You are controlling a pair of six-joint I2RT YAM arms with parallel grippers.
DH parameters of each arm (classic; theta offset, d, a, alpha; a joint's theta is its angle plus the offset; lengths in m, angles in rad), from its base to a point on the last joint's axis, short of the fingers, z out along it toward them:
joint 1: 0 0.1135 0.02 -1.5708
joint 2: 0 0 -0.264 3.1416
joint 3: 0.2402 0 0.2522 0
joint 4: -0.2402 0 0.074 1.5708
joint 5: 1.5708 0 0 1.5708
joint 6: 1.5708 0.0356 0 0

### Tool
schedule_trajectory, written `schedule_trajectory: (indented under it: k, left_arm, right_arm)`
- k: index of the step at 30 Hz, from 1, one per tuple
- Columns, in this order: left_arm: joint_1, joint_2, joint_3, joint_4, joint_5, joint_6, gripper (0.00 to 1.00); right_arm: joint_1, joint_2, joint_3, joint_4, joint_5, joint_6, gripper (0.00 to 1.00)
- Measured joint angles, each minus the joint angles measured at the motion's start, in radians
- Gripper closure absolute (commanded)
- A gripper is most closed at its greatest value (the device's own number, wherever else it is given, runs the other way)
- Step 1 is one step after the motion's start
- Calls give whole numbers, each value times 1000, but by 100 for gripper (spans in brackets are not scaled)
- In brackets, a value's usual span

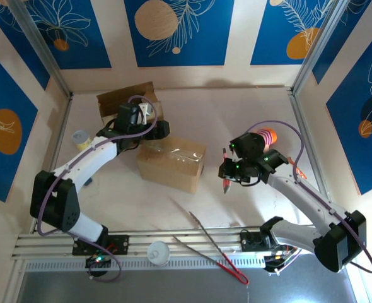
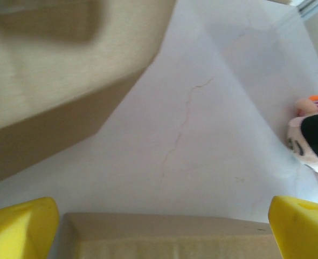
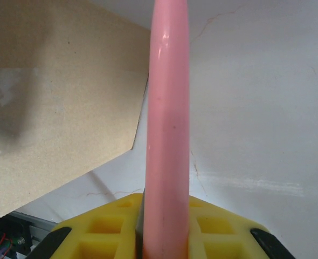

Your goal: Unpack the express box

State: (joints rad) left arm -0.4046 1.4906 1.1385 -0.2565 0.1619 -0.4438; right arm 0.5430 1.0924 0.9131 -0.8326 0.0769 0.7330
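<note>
The sealed cardboard express box (image 1: pixel 171 163), clear tape across its top, lies in the middle of the table. My left gripper (image 1: pixel 152 130) hovers open over the box's far left corner. In the left wrist view its yellow fingertips (image 2: pixel 19 229) stand wide apart, with the box's edge (image 2: pixel 164 237) between and below them. My right gripper (image 1: pixel 230 169) is to the right of the box, shut on a pink utility knife (image 1: pixel 226 182). In the right wrist view the knife handle (image 3: pixel 168 108) runs straight out from the yellow fingers (image 3: pixel 218 232), with the box (image 3: pixel 51 108) at its left.
An opened cardboard box (image 1: pixel 126 101) stands at the back left, behind my left arm. A small cup (image 1: pixel 80 139) sits at the left, an orange-striped toy (image 1: pixel 268 136) behind my right arm. Long tongs (image 1: pixel 214 247) and a white lid (image 1: pixel 159 254) lie near the front rail.
</note>
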Motion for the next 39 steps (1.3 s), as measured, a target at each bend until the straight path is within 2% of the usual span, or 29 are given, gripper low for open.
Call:
schedule_trajectory:
  k: [7,17,28,39]
  left_arm:
    - [0,-130,-84,16,-63,6,0]
    - [-10,-135,-176,63,-106,5,0]
    - [-91,-200,-250,64,-261,-3,1]
    - [-131,-219,-385,277,-341,-44,2]
  right_arm:
    - [-2,-10,-30,13,-15,11,100]
    - [-2,-10,-30,19,-26,16,100]
    - [-2,-10,-30,27,-30,18,100]
    - [-2,-10,-30,32,-33,18,100]
